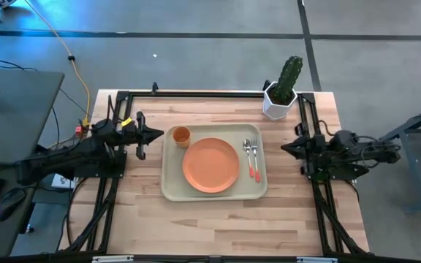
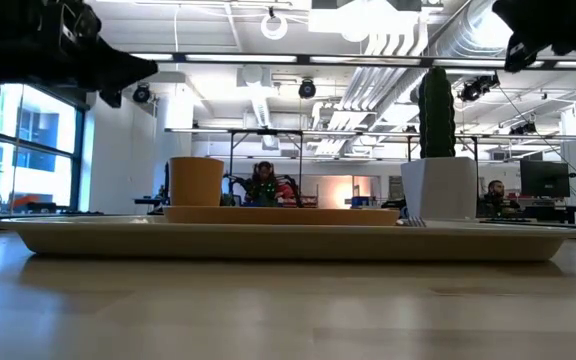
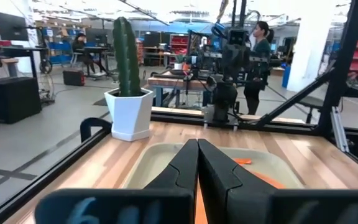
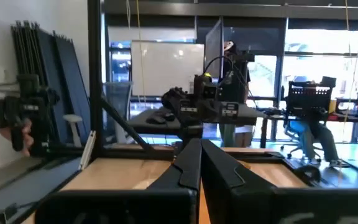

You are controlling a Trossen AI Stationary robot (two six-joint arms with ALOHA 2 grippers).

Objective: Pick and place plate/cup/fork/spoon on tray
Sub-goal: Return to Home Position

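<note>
The cream tray [image 1: 172,191] lies in the table's middle. On it rest the orange plate [image 1: 210,165], the orange cup [image 1: 180,136] upright at its far left corner, and the fork [image 1: 255,162] and spoon [image 1: 248,150] side by side along its right side. In the low view the cup [image 2: 196,181] and plate [image 2: 280,214] stand on the tray [image 2: 288,240]. My left gripper [image 1: 161,134] is shut and empty, in the air left of the tray near the cup. My right gripper [image 1: 283,148] is shut and empty, in the air right of the tray.
A white pot with a green cactus [image 1: 283,90] stands at the table's far right corner. A black frame [image 1: 210,93] runs along the table's far and side edges. People stand and sit in the room beyond the table [image 3: 258,46].
</note>
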